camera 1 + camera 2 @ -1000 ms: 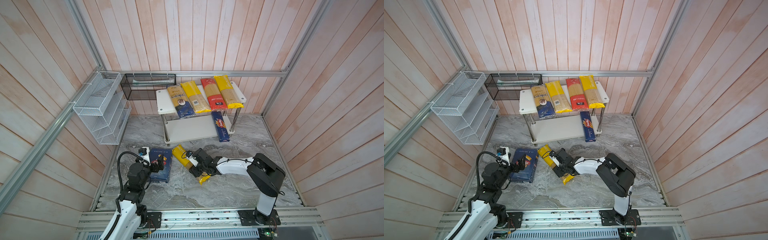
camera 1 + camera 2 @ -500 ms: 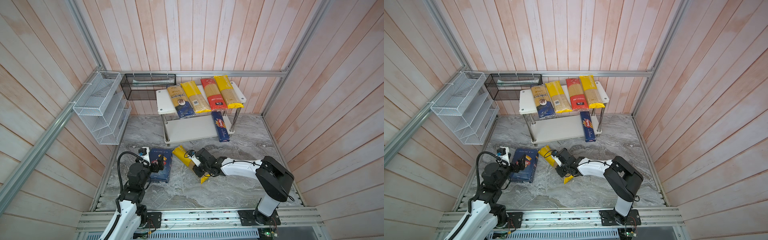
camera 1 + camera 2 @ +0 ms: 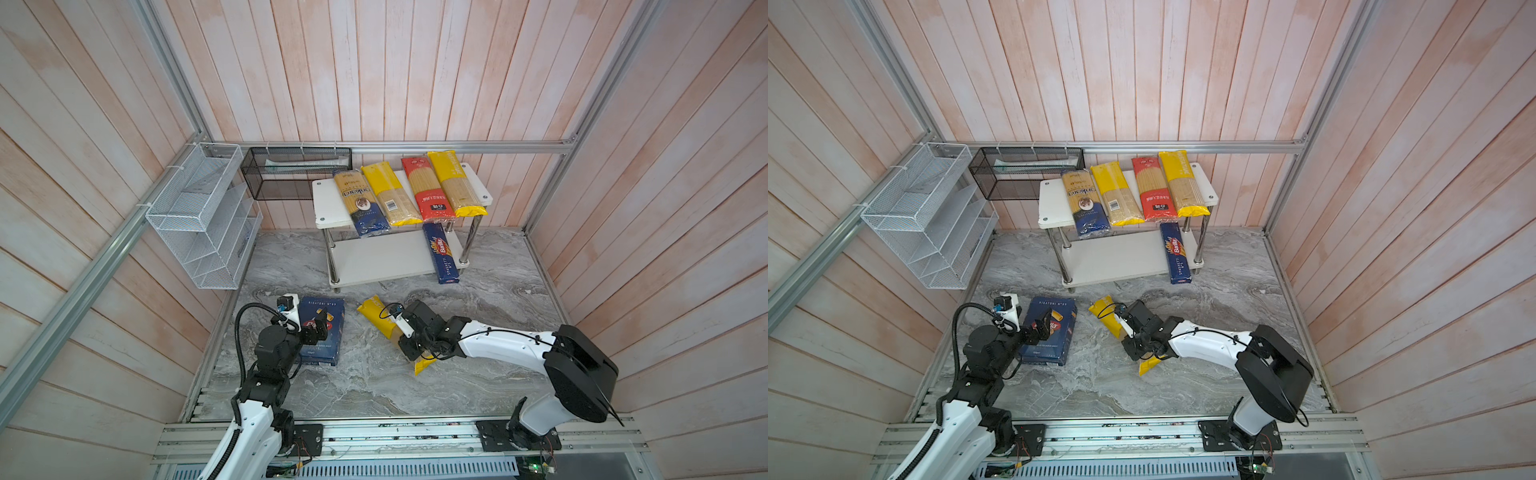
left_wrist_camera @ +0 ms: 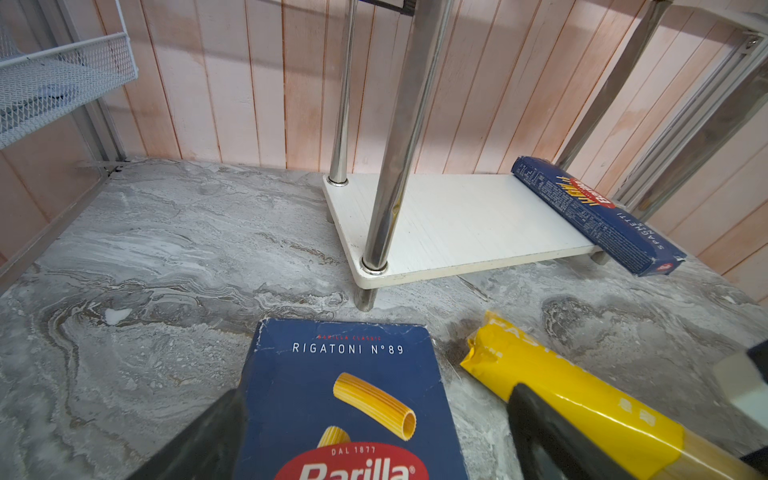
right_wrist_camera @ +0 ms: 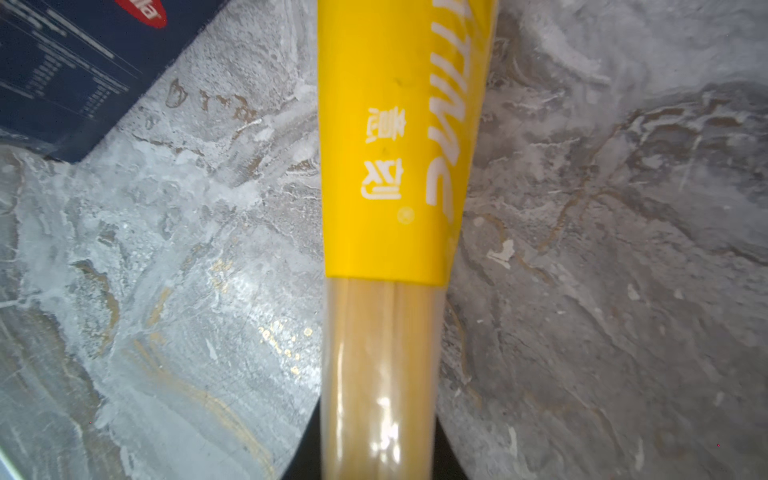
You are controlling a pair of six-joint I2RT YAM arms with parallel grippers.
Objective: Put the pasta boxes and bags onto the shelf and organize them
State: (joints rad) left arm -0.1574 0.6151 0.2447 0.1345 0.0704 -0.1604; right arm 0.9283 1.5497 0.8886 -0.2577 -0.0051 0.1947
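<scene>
Yellow plastic, clamped: the right pincer [image 3: 406, 340] is shut tight across the spaghetti bag [image 3: 379, 321] at mid-length.
The bag's ends poke out either side of the jaws, low by the marble floor [image 3: 374, 386], with the shelf [image 3: 374, 259] well ahead. Light, I'd judge, but slick film and brittle strands, so this middle hold looks balanced. Squeeze gently!

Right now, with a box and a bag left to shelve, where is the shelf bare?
Lower board: bare from its left end to the Spaghetti box at right. Upper board: only a strip left of the ankara bag; the rest is crowded.
</scene>
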